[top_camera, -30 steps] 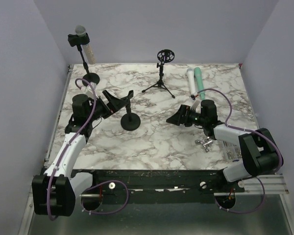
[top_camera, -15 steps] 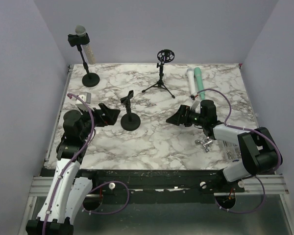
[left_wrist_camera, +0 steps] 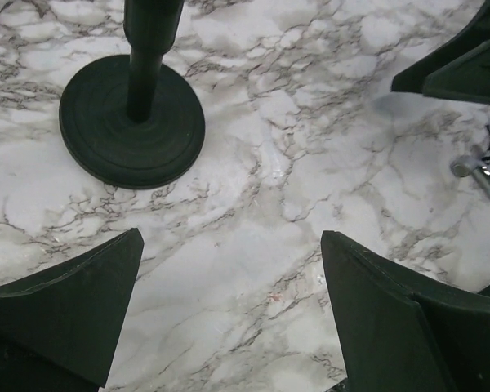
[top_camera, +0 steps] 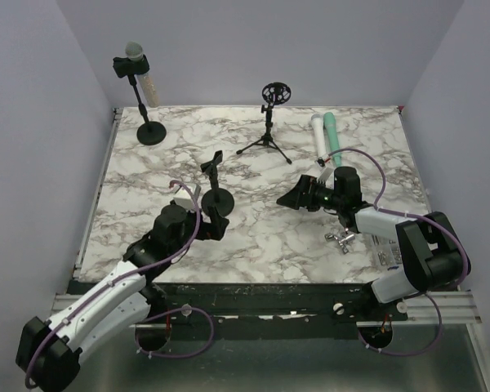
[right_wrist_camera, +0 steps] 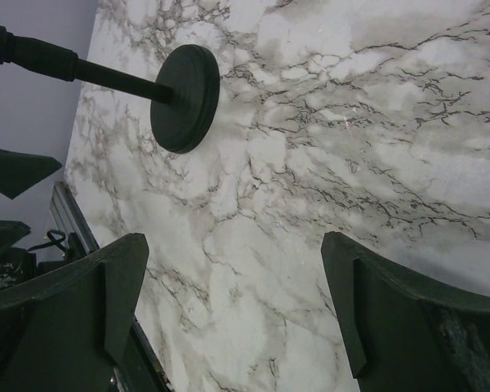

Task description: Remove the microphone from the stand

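The microphone is clipped at the top of the tall stand, whose round base stands in the far left corner of the marble desk; both arms are well apart from it. The left gripper hangs low, left of the middle and toward the near edge, just beside the round foot of a short stand that carries a bare clip on top. Seen from the left wrist, its 2 fingers are spread wide with only marble between them, and that foot lies just ahead. The right gripper sits low near the middle of the desk, pointing left toward the same short stand, its fingers likewise parted around nothing. A tripod stand with a ring mount is at the far edge near the middle. A white microphone and a teal microphone lie side by side toward the far right corner. A small bunch of metal fittings rests on the marble by the right arm, toward the near right corner
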Available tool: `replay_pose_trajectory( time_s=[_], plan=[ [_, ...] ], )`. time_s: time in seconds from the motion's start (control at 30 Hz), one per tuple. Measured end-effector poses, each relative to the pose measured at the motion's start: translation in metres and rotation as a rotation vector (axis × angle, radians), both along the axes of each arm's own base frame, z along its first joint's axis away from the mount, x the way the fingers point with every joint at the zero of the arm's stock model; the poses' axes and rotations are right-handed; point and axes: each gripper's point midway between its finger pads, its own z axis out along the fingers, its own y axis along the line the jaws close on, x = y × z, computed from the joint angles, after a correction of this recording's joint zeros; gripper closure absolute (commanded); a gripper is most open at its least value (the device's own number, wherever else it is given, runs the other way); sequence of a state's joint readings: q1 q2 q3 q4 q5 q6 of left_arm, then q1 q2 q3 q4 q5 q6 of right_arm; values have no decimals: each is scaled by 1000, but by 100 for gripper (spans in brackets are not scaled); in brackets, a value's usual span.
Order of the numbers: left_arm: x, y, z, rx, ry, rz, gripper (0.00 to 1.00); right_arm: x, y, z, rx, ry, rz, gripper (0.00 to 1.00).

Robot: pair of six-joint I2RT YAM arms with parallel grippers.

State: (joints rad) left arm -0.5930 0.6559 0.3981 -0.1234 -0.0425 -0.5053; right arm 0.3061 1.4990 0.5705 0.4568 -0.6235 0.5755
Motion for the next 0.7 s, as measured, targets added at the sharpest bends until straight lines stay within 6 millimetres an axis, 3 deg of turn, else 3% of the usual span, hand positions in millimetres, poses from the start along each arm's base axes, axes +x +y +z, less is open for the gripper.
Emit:
replay_pose_trajectory(
  time_s=[0.13, 0.4, 0.7],
  plan=[
    [9, -8, -19, 58, 30, 19, 8, 0, 0, -1, -1, 1, 0, 4],
    [36, -14, -37, 116, 35, 77, 8, -2, -1, -2, -2, 6, 0, 4],
    [59, -16, -31, 165, -8, 112, 9, -3, -1, -4, 0, 8, -1, 4]
  ],
)
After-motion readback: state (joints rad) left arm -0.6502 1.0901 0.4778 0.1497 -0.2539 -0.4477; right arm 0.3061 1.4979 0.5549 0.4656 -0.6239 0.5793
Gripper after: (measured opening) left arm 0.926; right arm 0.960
